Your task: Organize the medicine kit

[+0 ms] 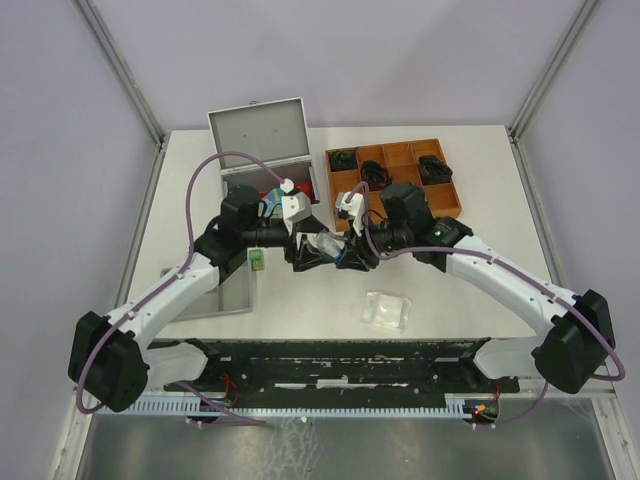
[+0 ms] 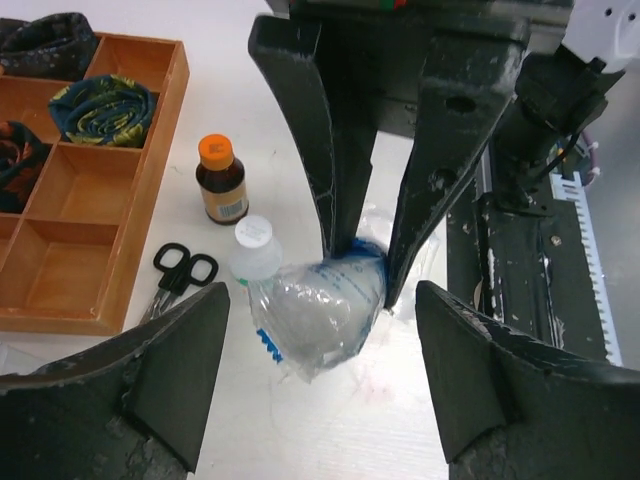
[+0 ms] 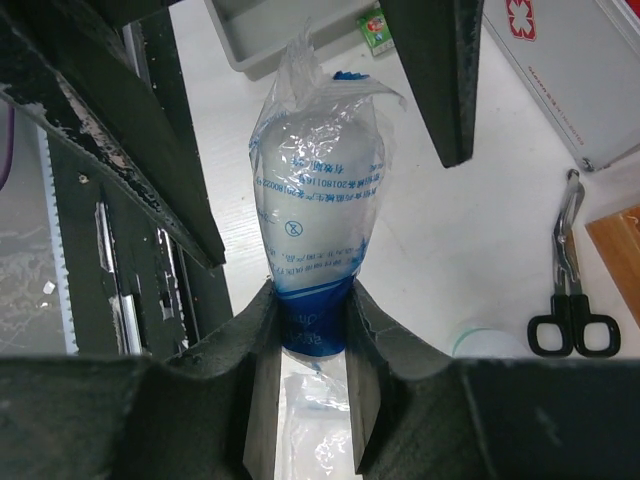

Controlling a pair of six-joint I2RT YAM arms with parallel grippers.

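A clear plastic bag [image 3: 318, 200] with blue print and white padding hangs above the table, and my right gripper [image 3: 312, 330] is shut on its blue end. In the left wrist view the bag [image 2: 320, 305] sticks out between my left gripper's [image 2: 320, 360] two wide-set fingertips. That gripper is open and neither fingertip touches the bag. In the top view the two grippers meet mid-table, left [image 1: 303, 258] and right [image 1: 347, 255]. The silver-grey medicine kit [image 1: 258, 130] stands open at the back left; its corner [image 3: 580, 90] shows in the right wrist view.
A brown wooden tray [image 1: 395, 180] with dark rolled items stands back right. Near it lie a brown bottle [image 2: 221, 180], a white-capped bottle [image 2: 254, 248] and black scissors [image 2: 178, 275]. A grey insert tray [image 1: 225, 290] and small green box [image 1: 257, 260] sit left, a clear packet [image 1: 387, 310] near front.
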